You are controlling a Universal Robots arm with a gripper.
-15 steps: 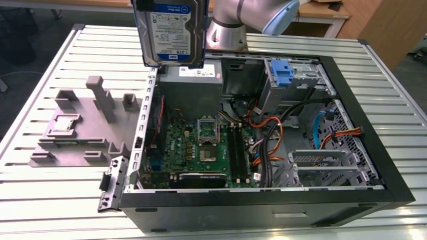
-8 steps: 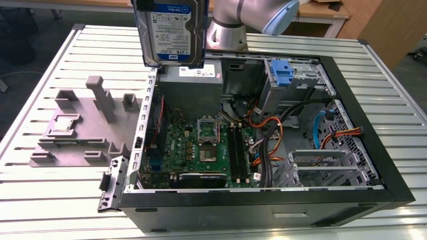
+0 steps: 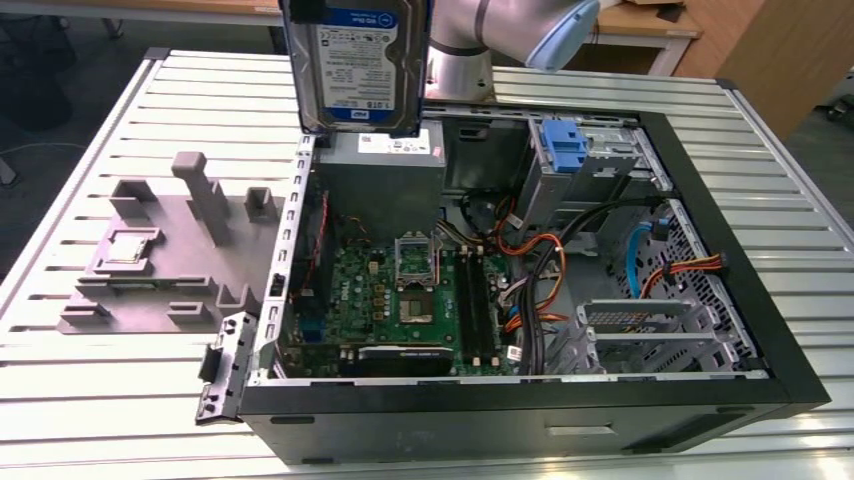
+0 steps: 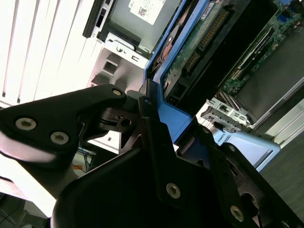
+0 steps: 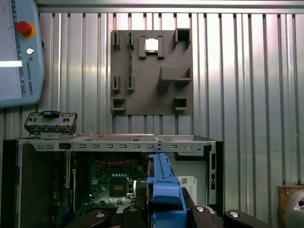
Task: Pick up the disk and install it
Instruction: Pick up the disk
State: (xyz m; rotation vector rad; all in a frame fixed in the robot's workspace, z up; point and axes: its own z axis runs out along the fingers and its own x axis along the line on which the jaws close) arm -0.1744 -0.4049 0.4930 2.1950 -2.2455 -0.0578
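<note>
Where it hangs, disk (image 3: pixel 355 60): upright, above open computer case (image 3: pixel 534 415).
Gripper (image 4: pixel 156 126): jaws clamped on disk's blue edge rail.

Everything's set on a ribbed metal table (image 3: pixel 94 110), silver all over, and a fair bit of glare is thrown off the slats (image 5: pixel 247 71) in the first wrist view. Grey floor (image 3: pixel 830 160) can be seen past the table's edge at the exterior view's right, and it's darker at the exterior view's left. A light wooden desk (image 3: pixel 654 20) on white legs is parked behind, with a wooden cabinet (image 3: pixel 774 40) right beside it.
</note>
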